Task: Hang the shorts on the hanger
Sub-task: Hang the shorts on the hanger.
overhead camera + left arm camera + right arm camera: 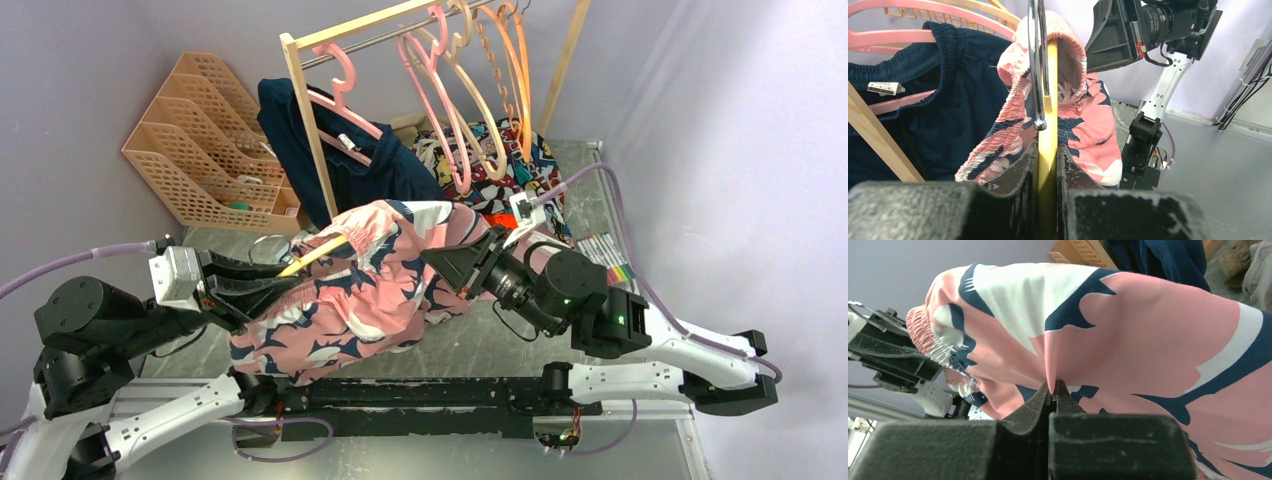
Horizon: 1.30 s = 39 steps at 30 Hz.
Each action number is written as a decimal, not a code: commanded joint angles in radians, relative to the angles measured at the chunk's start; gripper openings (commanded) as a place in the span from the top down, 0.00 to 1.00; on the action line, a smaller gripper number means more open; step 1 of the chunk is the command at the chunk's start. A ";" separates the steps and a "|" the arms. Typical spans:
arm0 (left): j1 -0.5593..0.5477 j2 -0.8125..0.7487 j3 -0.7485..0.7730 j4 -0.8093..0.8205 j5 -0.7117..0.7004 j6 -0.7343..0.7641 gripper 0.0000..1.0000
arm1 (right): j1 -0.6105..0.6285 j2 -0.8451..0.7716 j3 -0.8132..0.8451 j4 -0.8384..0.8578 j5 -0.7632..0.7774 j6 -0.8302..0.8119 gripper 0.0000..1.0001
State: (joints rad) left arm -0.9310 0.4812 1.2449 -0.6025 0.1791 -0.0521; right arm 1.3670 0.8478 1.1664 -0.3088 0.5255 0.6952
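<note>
left gripper (pixel 1047 155) is clamping the yellow hanger (pixel 1052 90) edge-on, jaws tight on the plastic. right gripper (pixel 1054 389) is pinching a fold of the shorts (pixel 1128 330), jaws closed on fabric. shorts are draping over the hanger, waistband bunching round it near the wire hook (pixel 1037 60). best move is probably pulling the cloth gently along the hanger arm, holding the hanger level, not dragging the waistband off.

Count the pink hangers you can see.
2. One pink hanger hangs near the left end of the rail, carrying the navy garment; the other pink hanger hangs bare further right. More could be hidden behind the clothes.
</note>
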 commanded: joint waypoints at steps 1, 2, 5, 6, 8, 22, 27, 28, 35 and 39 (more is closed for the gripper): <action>0.004 -0.027 -0.002 0.115 -0.073 -0.021 0.93 | -0.001 -0.042 -0.030 0.027 -0.041 -0.044 1.00; 0.004 -0.028 -0.002 0.111 -0.098 -0.026 0.93 | -0.001 -0.047 -0.037 0.025 -0.065 -0.061 1.00; 0.004 -0.022 -0.002 0.096 -0.183 -0.036 0.93 | 0.000 -0.035 -0.042 -0.003 -0.157 -0.105 1.00; 0.004 -0.019 -0.004 0.097 -0.214 -0.039 0.93 | 0.000 -0.026 -0.042 -0.015 -0.188 -0.113 1.00; 0.004 -0.013 -0.005 0.102 -0.259 -0.044 0.93 | -0.001 -0.005 -0.043 -0.036 -0.242 -0.127 1.00; 0.004 -0.007 -0.025 0.130 -0.217 -0.048 0.93 | 0.000 0.081 0.076 -0.261 -0.374 -0.230 0.71; 0.004 -0.004 -0.022 0.117 -0.175 -0.050 0.93 | -0.001 0.128 0.302 -0.448 -0.366 -0.303 0.39; 0.004 -0.003 -0.025 0.114 -0.173 -0.052 0.93 | -0.001 0.139 0.343 -0.471 -0.358 -0.316 0.38; 0.004 0.017 -0.035 0.113 -0.143 -0.060 0.93 | 0.000 0.211 0.555 -0.502 -0.331 -0.381 0.37; 0.004 0.047 -0.023 0.107 -0.130 -0.061 0.93 | 0.000 0.236 0.549 -0.401 -0.337 -0.386 0.37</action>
State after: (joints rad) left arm -0.9314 0.4973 1.2076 -0.5896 0.0105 -0.1009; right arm 1.3636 1.0458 1.7157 -0.7609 0.1902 0.3481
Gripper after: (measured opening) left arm 0.162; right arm 0.626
